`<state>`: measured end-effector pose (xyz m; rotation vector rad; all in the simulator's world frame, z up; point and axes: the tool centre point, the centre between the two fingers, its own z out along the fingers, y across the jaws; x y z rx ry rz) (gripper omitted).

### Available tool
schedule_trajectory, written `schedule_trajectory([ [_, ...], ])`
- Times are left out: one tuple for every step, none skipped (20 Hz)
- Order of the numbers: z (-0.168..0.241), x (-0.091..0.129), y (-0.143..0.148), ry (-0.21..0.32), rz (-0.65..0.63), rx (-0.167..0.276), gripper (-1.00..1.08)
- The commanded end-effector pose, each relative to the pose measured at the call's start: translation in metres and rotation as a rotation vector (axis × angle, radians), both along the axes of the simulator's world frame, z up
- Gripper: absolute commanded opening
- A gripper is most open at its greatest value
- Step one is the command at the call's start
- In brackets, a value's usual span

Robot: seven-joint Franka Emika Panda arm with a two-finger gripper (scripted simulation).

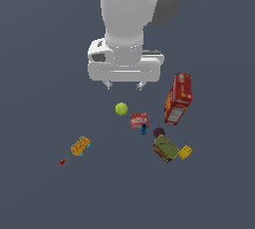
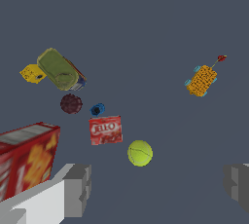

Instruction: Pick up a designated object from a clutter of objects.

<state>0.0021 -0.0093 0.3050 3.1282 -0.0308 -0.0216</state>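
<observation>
The designated object, a tiny dark-blue peg (image 1: 143, 129), stands on the grey floor just below the flat red packet (image 1: 139, 120). In the wrist view the peg (image 2: 97, 109) sits between the red packet (image 2: 105, 130) and a dark maroon ball (image 2: 71, 103). The yellow-green ball (image 1: 121, 108) lies to the exterior view's left of the packet. My gripper (image 1: 124, 85) hangs open and empty well above the clutter, over the ball; its fingers (image 2: 78, 189) frame the wrist view.
A tall red box (image 1: 178, 98) leans at the exterior view's right. An olive box (image 1: 166, 148), a yellow cube (image 1: 185, 152) and the maroon ball (image 1: 159, 132) lie right of the peg. An orange waffle-like block (image 1: 79, 146) and a small red bit (image 1: 62, 162) lie left.
</observation>
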Motion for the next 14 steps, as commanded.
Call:
schedule_trajectory([
  [0.0, 0.0, 0.0, 0.0, 0.0, 0.0, 1.0],
  [0.0, 0.0, 0.0, 0.0, 0.0, 0.0, 1.0],
  [0.001, 0.001, 0.001, -0.001, 0.0, 0.001, 1.0],
  [0.003, 0.001, 0.002, -0.003, -0.001, 0.003, 1.0],
  [0.005, 0.002, 0.004, -0.006, -0.002, 0.006, 1.0],
  [0.008, 0.003, 0.006, -0.009, -0.003, 0.009, 1.0],
  [0.012, 0.004, 0.008, -0.012, -0.004, 0.013, 1.0],
  [0.014, 0.005, 0.01, -0.015, -0.005, 0.015, 1.0],
  [0.016, 0.006, 0.011, -0.017, -0.006, 0.017, 1.0],
  [0.017, 0.006, 0.012, -0.018, -0.007, 0.019, 1.0],
  [0.017, 0.006, 0.012, -0.018, -0.007, 0.019, 1.0],
  [0.017, 0.006, 0.012, -0.018, -0.007, 0.019, 1.0],
  [0.016, 0.006, 0.011, -0.017, -0.006, 0.018, 1.0],
  [0.015, 0.006, 0.012, -0.017, -0.003, 0.017, 1.0],
])
